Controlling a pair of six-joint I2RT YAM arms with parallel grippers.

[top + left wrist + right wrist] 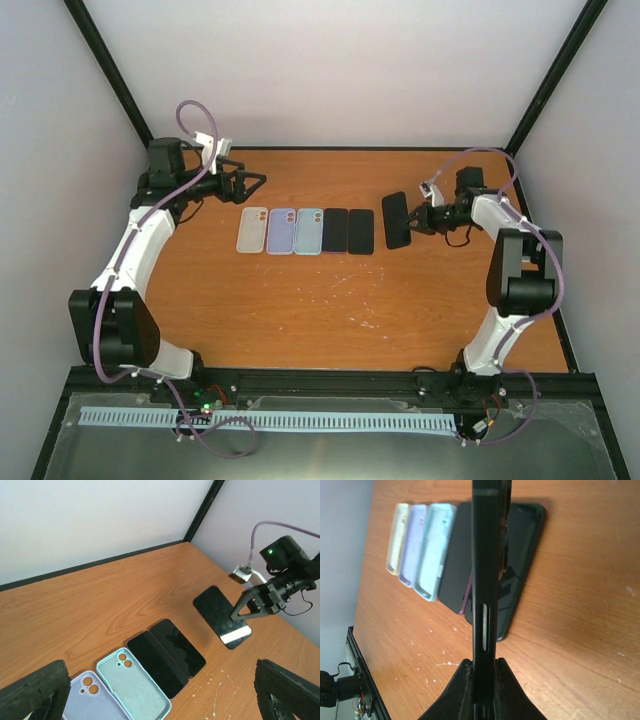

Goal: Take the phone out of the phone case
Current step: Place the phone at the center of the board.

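The black phone [397, 220] is grasped at one edge by the right gripper [413, 222] and is held above the surface [300, 310] — just to the right of a row of three phone cases [281, 231] and two dark phones [335, 231]. Whether a case is on it cannot be told. The left gripper [258, 184] is spread wide and empty — near the row's far left end.

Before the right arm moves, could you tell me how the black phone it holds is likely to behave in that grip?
The black phone is probably stiff: its edge runs straight out from the right pincer. Its glossy face, which mirrors light in the left wrist view, may prove slippery. Pinched at one long side only, it could pivot if jolted.
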